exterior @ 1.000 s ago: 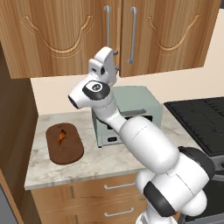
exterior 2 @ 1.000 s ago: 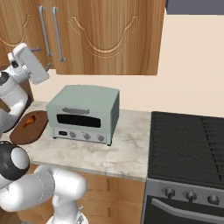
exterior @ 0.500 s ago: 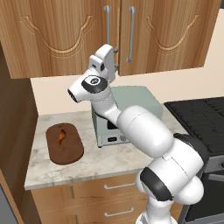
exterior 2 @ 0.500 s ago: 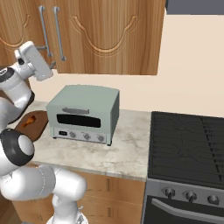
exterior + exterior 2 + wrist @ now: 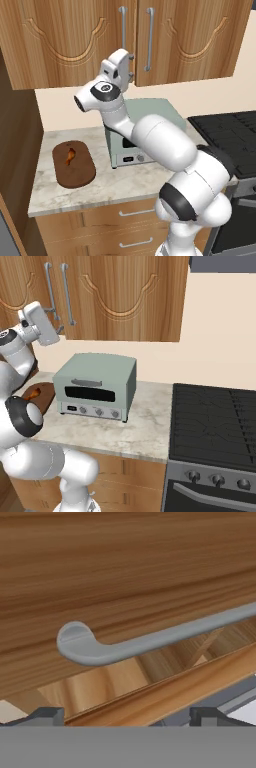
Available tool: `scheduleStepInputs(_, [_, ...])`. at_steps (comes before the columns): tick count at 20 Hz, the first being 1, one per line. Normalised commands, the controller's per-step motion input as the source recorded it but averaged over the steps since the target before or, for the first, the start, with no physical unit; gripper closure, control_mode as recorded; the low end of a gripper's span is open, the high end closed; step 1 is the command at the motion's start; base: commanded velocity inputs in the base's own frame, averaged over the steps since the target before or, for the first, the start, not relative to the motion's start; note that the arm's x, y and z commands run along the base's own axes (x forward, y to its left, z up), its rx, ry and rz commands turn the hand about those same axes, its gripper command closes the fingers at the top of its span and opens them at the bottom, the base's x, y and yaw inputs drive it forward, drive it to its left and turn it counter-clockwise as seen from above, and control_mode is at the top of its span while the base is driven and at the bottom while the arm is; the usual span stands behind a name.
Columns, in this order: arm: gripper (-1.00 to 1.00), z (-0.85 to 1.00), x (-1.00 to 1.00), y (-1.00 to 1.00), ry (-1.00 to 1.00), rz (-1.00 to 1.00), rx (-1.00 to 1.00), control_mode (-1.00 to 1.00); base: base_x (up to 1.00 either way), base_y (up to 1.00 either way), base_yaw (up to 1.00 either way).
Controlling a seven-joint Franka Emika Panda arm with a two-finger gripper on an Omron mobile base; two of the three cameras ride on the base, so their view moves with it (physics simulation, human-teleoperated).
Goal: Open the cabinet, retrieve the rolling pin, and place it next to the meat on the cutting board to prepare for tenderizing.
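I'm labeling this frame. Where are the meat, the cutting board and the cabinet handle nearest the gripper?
meat (image 5: 70,156), left base view, middle of the strip
cutting board (image 5: 80,175), left base view, bare wood near its front end
handle (image 5: 150,643), hand view, mid-bar

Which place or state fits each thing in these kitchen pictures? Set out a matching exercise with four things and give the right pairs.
Things:
1. cabinet
2. meat
3. toaster oven
4. hand

Places or states:
A. lies on the cutting board
B. open, raised near the lower end of a door handle
C. both doors shut
D. stands on the counter left of the stove

Pairs: 1-C, 2-A, 3-D, 4-B
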Motion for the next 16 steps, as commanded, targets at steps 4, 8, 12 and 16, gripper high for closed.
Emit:
scheduleStepInputs(4, [-1.00,0.00,0.03,-0.27,0.00,0.00,0.04,-1.00,0.00,0.00,0.00])
scheduleStepInputs(8, [-1.00,0.00,-0.12,-0.61,-0.05,0.00,0.05,-1.00,0.00,0.00,0.00])
scheduleStepInputs(12, [-1.00,-0.01,-0.39,-0.58,-0.07,0.00,0.05,-1.00,0.00,0.00,0.00])
scheduleStepInputs(16, [-1.00,0.00,-0.77,-0.58,-0.11,0.00,0.06,-1.00,0.00,0.00,0.00])
